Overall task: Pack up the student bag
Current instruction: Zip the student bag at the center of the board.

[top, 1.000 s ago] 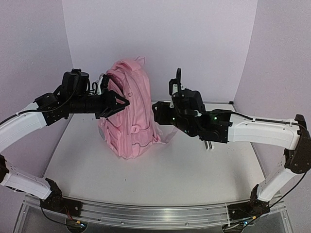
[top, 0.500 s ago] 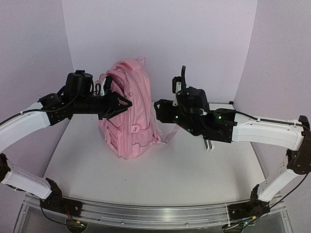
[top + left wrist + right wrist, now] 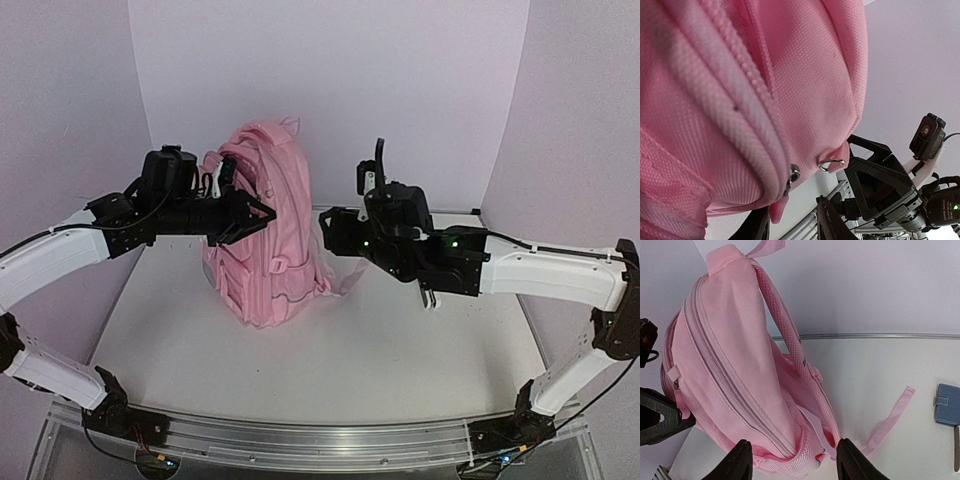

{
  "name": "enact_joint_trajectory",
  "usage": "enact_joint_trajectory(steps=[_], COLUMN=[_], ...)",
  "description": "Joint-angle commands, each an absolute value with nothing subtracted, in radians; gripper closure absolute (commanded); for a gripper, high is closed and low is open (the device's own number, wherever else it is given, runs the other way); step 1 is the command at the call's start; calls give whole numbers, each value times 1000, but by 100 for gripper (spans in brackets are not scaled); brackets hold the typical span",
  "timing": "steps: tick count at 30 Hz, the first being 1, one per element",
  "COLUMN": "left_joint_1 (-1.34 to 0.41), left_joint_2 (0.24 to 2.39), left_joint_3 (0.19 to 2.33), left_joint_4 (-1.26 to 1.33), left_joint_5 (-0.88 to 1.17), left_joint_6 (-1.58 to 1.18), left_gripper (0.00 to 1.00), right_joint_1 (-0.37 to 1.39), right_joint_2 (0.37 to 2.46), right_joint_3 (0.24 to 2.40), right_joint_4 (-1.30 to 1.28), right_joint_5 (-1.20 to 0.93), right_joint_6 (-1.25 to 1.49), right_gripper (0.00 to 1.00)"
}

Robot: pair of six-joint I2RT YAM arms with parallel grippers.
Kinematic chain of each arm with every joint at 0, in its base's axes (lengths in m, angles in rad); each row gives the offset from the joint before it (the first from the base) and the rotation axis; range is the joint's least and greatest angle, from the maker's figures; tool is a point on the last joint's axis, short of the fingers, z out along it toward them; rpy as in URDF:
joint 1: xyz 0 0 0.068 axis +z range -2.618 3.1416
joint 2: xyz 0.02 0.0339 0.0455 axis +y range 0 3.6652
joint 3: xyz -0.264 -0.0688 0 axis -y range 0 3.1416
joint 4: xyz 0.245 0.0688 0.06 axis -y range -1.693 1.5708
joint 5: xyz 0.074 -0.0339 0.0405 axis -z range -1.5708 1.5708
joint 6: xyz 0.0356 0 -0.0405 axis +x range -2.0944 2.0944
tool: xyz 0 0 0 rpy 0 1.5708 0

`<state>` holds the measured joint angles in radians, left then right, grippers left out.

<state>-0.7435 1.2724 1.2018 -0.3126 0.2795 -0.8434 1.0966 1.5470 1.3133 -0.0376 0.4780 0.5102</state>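
Hovering at the closed zip (image 3: pixel 752 140) of the large pink fabric backpack (image 3: pixel 265 250).
Left claw (image 3: pixel 790 225), right claw (image 3: pixel 792 460) apart; packing apparently not begun.

The left arm (image 3: pixel 60 255) reaches in from the left with its forearm level, and the left gripper (image 3: pixel 262 214) points right, jaws parted. The right arm (image 3: pixel 545 270) stretches leftward, and the right gripper (image 3: pixel 324 228) points left, its fingers (image 3: pixel 742 460) spread wide. The grippers face each other, apart
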Motion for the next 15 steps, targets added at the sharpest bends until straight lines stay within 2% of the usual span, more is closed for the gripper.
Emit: enact_joint_trajectory(steps=[1, 6, 9, 15], left_joint_1=[-740, -739, -740, -738], left_joint_2=[1284, 1281, 1263, 1200], left_joint_3=[1212, 1203, 1195, 1201], left_joint_4=[-292, -263, -254, -248], left_joint_5=[209, 188, 157, 137], left_joint_6=[-854, -860, -859, -839], left_gripper=[72, 87, 98, 100], right_joint_1=[1102, 1102, 1108, 1185], right_joint_2=[1492, 1486, 1477, 1504], right_joint_3=[1299, 1285, 1253, 1221], right_joint_4=[-9, 22, 94, 246], right_joint_5=[493, 472, 380, 262], right_joint_6=[521, 502, 429, 280], right_gripper=[43, 43, 42, 35])
